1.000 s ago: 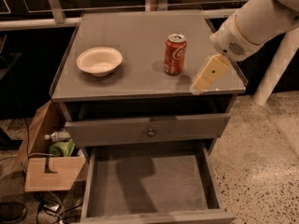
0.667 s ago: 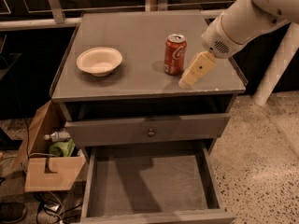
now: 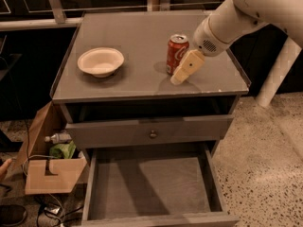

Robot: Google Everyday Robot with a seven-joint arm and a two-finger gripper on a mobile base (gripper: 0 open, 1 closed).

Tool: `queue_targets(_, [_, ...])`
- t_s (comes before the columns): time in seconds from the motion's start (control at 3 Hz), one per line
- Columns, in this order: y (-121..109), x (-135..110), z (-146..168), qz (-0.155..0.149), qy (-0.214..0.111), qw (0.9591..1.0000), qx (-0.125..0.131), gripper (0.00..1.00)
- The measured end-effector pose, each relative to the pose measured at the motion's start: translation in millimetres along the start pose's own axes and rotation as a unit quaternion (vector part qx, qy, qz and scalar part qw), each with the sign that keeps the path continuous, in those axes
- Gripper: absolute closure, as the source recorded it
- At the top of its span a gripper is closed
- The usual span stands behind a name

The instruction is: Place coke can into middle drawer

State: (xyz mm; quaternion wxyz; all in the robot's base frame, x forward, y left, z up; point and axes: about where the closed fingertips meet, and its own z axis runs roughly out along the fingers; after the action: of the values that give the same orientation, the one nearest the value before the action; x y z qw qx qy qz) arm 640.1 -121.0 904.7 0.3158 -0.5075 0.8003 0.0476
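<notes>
Task barely begun. The coke can (image 3: 177, 54) stands upright on the bench (image 3: 132, 32), right of centre and nearer the front edge than the back edge, nearer the right edge than the left. It has not been lifted and is nowhere near the drawer.

The claw (image 3: 182, 74) sits low over the bench top just beside the can, on the side facing the front right corner, angled down toward the front edge. It looks close enough to be touching the can's lower right side, but contact can't be confirmed. Open or closed: cannot tell (only one cream block of it shows). It is not wrapped around the can as far as can be seen.

The middle drawer (image 3: 149, 183) is already pulled out below the bench's front edge, with its floor bare, so the opening step is done and nothing blocks the drop. The drawer front with knob (image 3: 152, 134) above it looks nearly shut and won't get in the way.

Still to do, by my read:
- get a grip on the can
- lift it clear of the bench
- carry it out past the front edge
- lower it into the open drawer and let go

The cream bowl (image 3: 100, 61) sits toward the left edge, well apart from the can, so it is not a factor. A cardboard box (image 3: 47, 174) is on the floor off the front left corner.
</notes>
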Motion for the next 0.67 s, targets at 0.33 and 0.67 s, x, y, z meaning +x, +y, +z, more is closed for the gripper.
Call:
queue_targets(0.33, [-11.3, 5.0, 9.5, -0.003, 0.008, 1.0000, 0.000, 0.00])
queue_targets(0.67, [-35.5, -1.6, 27.3, -0.011, 0.014, 0.9998, 0.006, 0.00])
